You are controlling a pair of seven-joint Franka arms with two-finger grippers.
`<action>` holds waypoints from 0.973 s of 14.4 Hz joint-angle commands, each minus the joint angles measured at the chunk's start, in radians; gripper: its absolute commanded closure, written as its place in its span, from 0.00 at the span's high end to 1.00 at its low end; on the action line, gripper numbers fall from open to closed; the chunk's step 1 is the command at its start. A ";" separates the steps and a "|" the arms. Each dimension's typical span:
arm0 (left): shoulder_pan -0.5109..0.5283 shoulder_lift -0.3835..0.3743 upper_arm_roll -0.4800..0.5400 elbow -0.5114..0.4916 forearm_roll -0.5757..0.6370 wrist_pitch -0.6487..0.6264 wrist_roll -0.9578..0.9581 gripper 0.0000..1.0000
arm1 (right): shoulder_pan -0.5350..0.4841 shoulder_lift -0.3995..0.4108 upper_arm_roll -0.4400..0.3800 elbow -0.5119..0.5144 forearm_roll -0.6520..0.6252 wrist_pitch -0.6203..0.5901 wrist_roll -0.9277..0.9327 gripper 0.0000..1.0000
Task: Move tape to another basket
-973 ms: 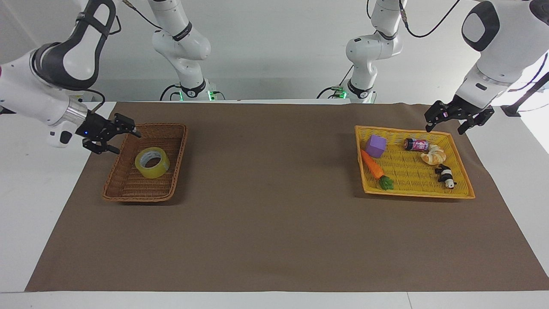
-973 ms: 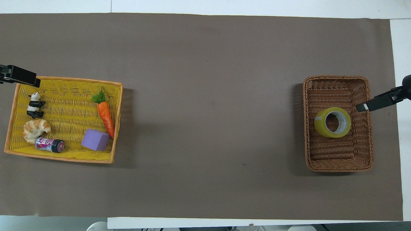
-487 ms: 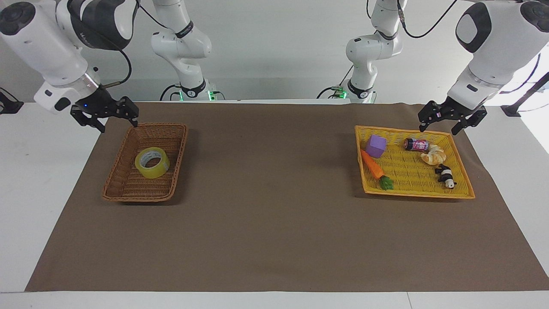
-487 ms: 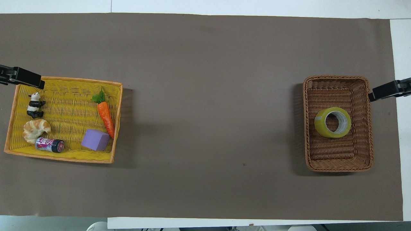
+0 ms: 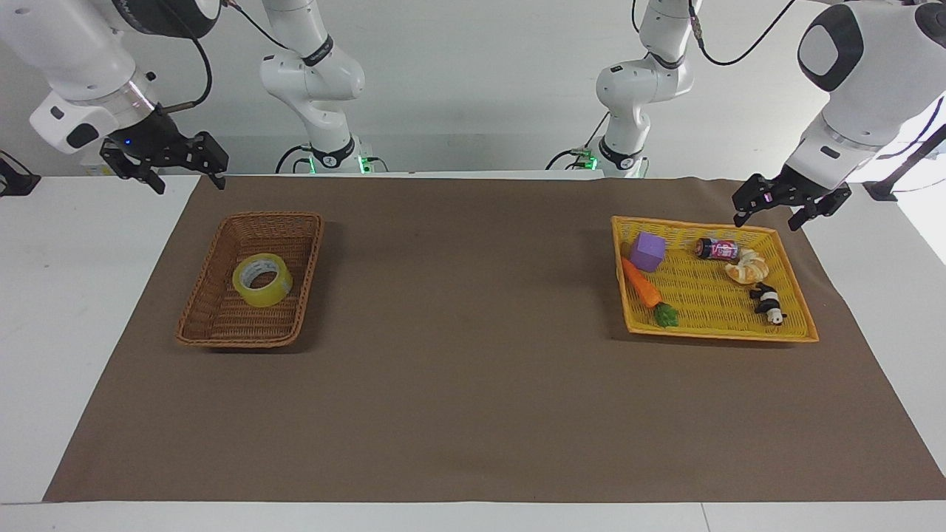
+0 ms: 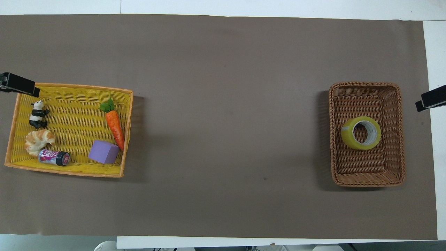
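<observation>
Both end effectors released, holding nothing: right end effector (image 5: 185, 170) raised clear because tape (image 5: 262, 280) already rests in basket (image 5: 222, 329); left end effector (image 5: 789, 210) waits.

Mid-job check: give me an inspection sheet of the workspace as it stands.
Surface: brown mat on white table.
Job's things: tape lies in wicker basket.
Clutter: yellow tray holds purple cube, carrot, can, croissant, panda.
Grippers: right pincer open, empty, over the table edge by the basket; left pincer open, empty, by the tray's corner.
Cables: black cables on the arms.
Surroundings: white wall.
</observation>
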 commanded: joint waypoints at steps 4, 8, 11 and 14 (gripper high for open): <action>0.005 -0.008 -0.002 -0.008 0.000 -0.012 0.001 1.00 | -0.011 0.029 0.002 0.032 -0.018 -0.023 0.040 1.00; 0.005 -0.008 -0.002 -0.008 0.000 -0.010 0.001 1.00 | -0.018 0.000 0.002 -0.049 -0.021 0.037 0.044 1.00; 0.005 -0.008 -0.002 -0.008 0.000 -0.012 0.001 1.00 | -0.030 -0.003 0.002 -0.058 -0.021 0.043 0.043 1.00; 0.005 -0.008 -0.002 -0.008 0.000 -0.012 0.001 1.00 | -0.026 -0.002 0.004 -0.054 -0.023 0.044 0.043 1.00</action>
